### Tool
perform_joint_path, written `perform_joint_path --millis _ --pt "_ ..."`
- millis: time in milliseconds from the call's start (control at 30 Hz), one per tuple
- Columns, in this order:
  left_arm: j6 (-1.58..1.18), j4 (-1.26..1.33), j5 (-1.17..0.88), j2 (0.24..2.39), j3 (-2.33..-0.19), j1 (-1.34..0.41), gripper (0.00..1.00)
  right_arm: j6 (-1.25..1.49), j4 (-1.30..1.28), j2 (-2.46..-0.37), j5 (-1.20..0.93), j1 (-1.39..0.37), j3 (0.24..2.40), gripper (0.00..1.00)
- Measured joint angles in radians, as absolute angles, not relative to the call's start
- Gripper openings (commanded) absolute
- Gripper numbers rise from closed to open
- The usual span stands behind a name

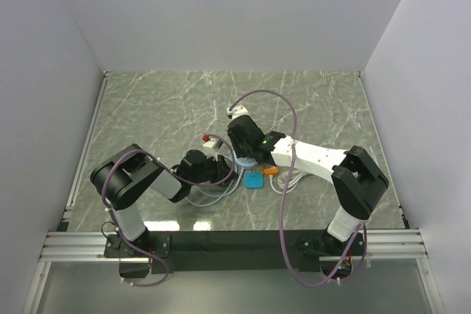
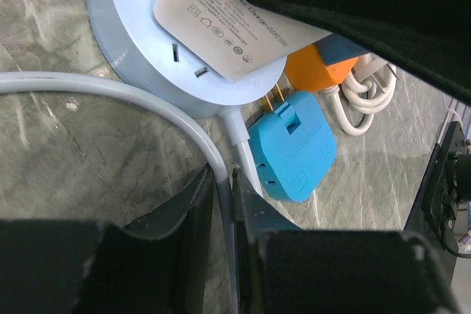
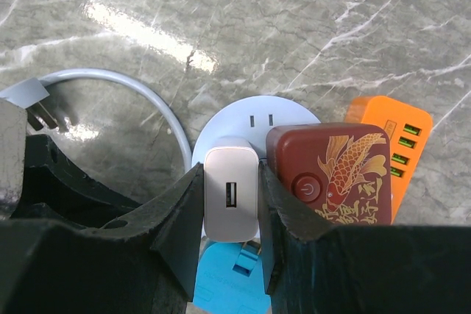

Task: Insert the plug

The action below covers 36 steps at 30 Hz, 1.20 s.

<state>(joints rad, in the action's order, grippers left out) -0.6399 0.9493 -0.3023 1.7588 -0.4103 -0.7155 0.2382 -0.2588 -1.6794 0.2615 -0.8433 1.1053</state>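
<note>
White USB charger (image 3: 231, 196) clamped in right end effector (image 3: 229, 182), over round white socket (image 3: 254, 112) near its 6 o'clock; red fish-print adapter (image 3: 331, 174) at charger's 3 o'clock. Left end effector (image 2: 223, 204) pinches white cable (image 2: 110, 90).

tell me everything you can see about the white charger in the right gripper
The white charger is a rounded block of smooth plastic with one USB port in the end facing the wrist camera. Its broad side carries grey printed text. It is pinched between the right gripper's black fingers over the round pale socket hub, beside a dark red block. Whether its prongs are seated cannot be told.
</note>
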Motion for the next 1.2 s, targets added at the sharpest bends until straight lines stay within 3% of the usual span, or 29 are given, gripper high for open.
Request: perform_joint_path --millis 1200 --pt "-0.644 0.962 -0.325 1.759 -0.397 -0.688 0.19 0.355 -0.051 -1.686 0.25 -0.863 0.982 0.0"
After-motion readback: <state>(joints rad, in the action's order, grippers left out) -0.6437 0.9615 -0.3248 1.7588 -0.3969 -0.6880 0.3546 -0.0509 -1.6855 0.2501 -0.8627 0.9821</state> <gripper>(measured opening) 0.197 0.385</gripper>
